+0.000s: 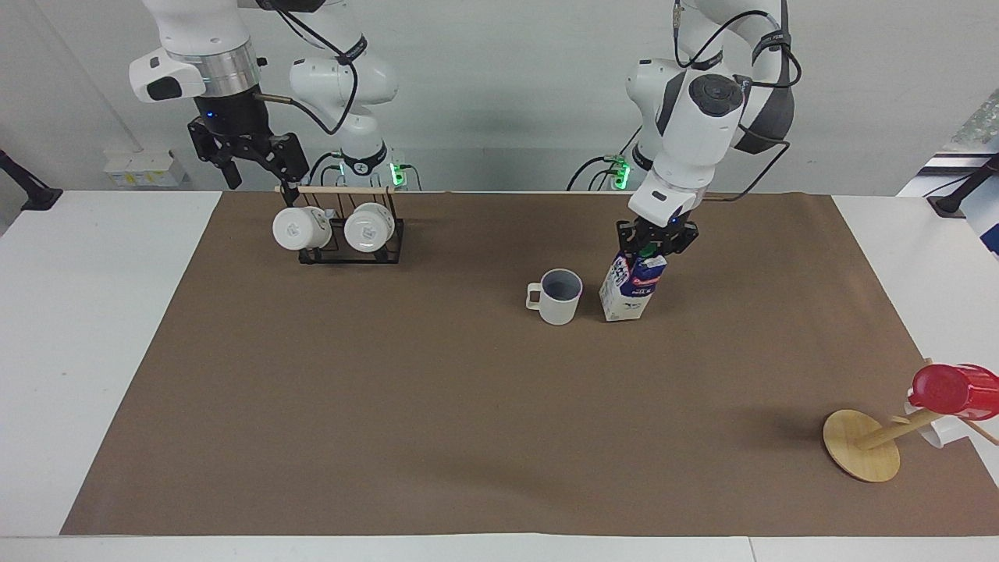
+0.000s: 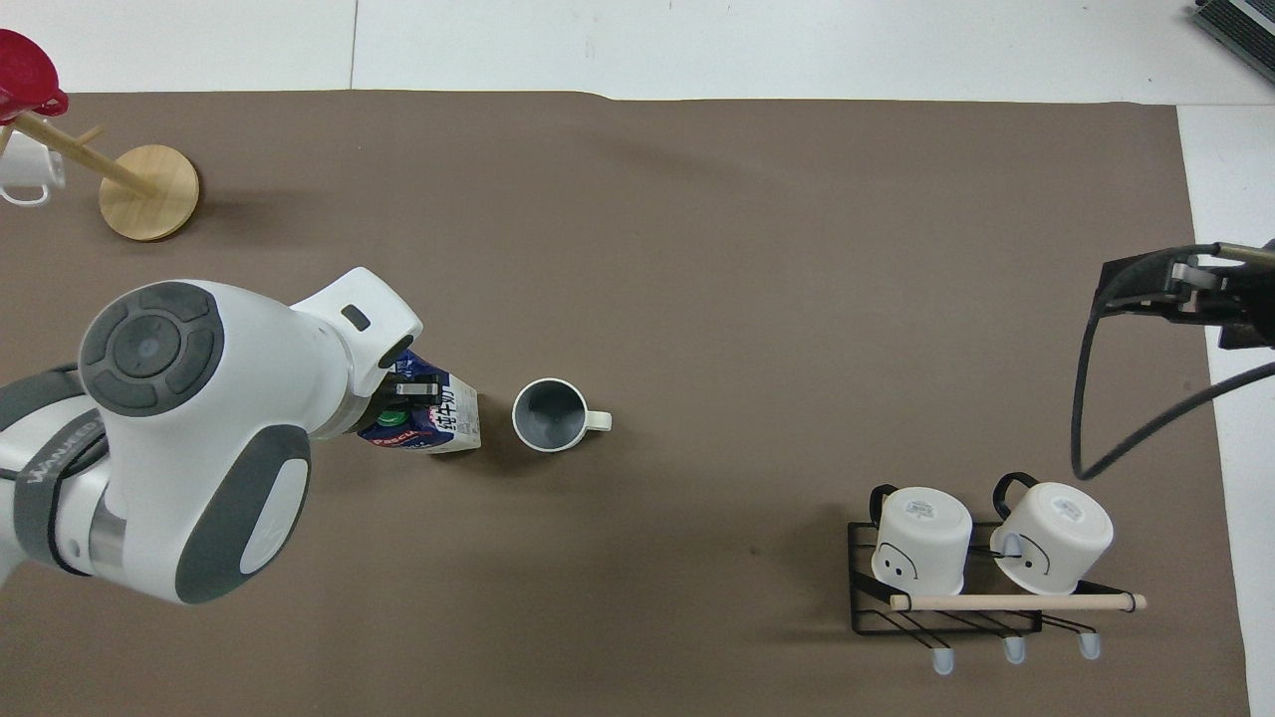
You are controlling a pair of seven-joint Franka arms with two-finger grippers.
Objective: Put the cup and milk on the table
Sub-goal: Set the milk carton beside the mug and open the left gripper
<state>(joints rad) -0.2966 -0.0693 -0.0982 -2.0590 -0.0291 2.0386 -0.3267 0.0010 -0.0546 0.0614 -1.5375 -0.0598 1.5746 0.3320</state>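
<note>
The cup (image 1: 556,297) stands upright on the brown sheet (image 1: 468,437) that covers the white table (image 1: 86,328), near the middle; it also shows in the overhead view (image 2: 548,415). The milk (image 1: 627,290) stands beside it toward the left arm's end, slightly tilted, its base at the sheet; it also shows in the overhead view (image 2: 438,426). My left gripper (image 1: 654,243) is shut on the carton's gable top by the green cap. My right gripper (image 1: 261,172) is open and empty, raised over the table's edge off to one side of the mug rack; it also shows in the overhead view (image 2: 1180,284).
A black wire rack (image 1: 351,254) with two white mugs (image 2: 921,538) stands nearer to the robots, toward the right arm's end. A tilted wooden mug tree (image 1: 862,445) with a red cup (image 1: 952,388) stands farthest from the robots at the left arm's end.
</note>
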